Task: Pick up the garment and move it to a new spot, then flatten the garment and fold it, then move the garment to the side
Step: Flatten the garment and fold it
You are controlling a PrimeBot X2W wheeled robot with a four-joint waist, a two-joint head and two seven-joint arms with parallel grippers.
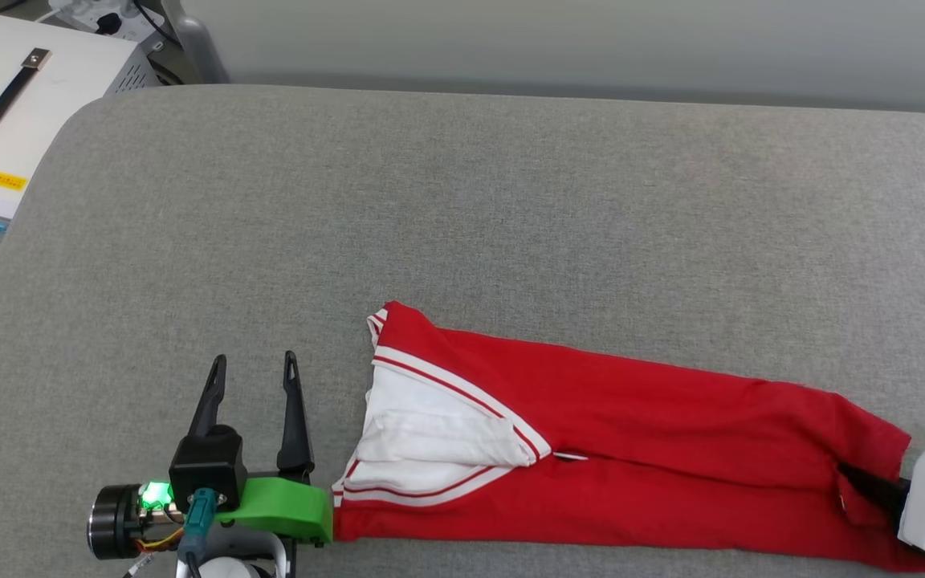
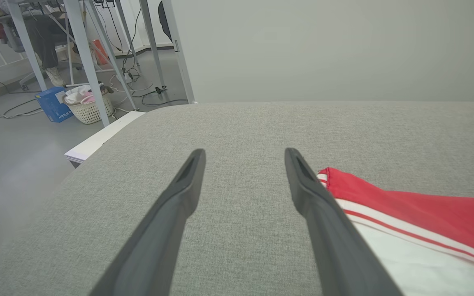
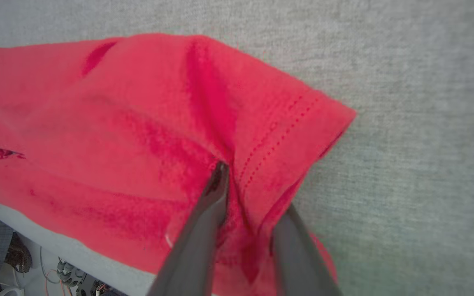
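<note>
The garment (image 1: 631,425), a red jersey, lies folded into a long strip across the near side of the grey padded table (image 1: 462,201), with its white sleeve and striped trim at the left end. My left gripper (image 1: 254,361) stands open just left of that end, nothing between its fingers; the left wrist view has the trim of the garment (image 2: 405,205) beside the left gripper (image 2: 245,152). At the strip's right end my right gripper (image 1: 872,486) pinches the hem. In the right wrist view the right gripper (image 3: 253,189) has a fold of the garment (image 3: 138,115) bunched between its fingers, one fingertip hidden under cloth.
A white equipment case with a black handle (image 1: 21,104) stands beyond the table's far left corner. On the floor past that edge are a wicker basket (image 2: 89,109), a blue box (image 2: 54,105) and metal frame legs (image 2: 84,61). A pale wall runs behind the table.
</note>
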